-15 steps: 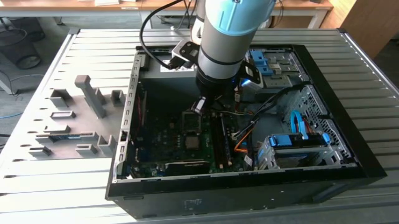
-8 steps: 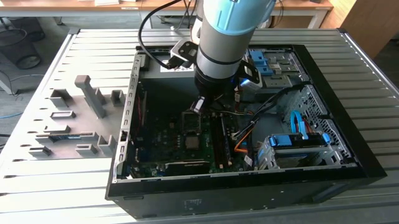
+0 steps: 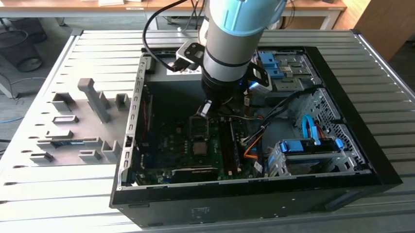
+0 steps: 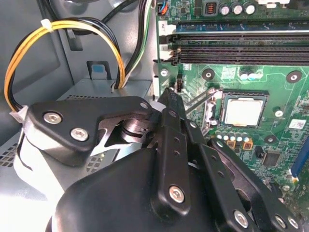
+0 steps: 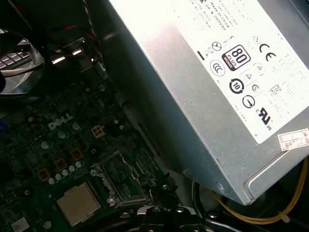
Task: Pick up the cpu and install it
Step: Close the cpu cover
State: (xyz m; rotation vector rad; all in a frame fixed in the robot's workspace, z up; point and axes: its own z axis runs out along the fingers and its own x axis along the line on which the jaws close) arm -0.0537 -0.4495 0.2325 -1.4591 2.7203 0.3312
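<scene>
Since cpu (image 4: 244, 111) already lies in socket on green board (image 4: 275, 58) (metal lid (image 5: 118, 179) open beside it), putting-in looks mostly done; lid not yet shut. Tool (image 4: 169, 96) hangs near socket, not holding cpu; fully shut, on nothing.

Grey slatted metal table (image 3: 97, 53), light glancing off slats. Pale wooden desk (image 3: 58, 7) along far side. Brown wooden cabinet (image 3: 382, 19), exterior view's right corner.

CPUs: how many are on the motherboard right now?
1. The cpu lies inside the black socket frame on the motherboard, in both wrist views; the arm hides some board in the exterior view.
</scene>
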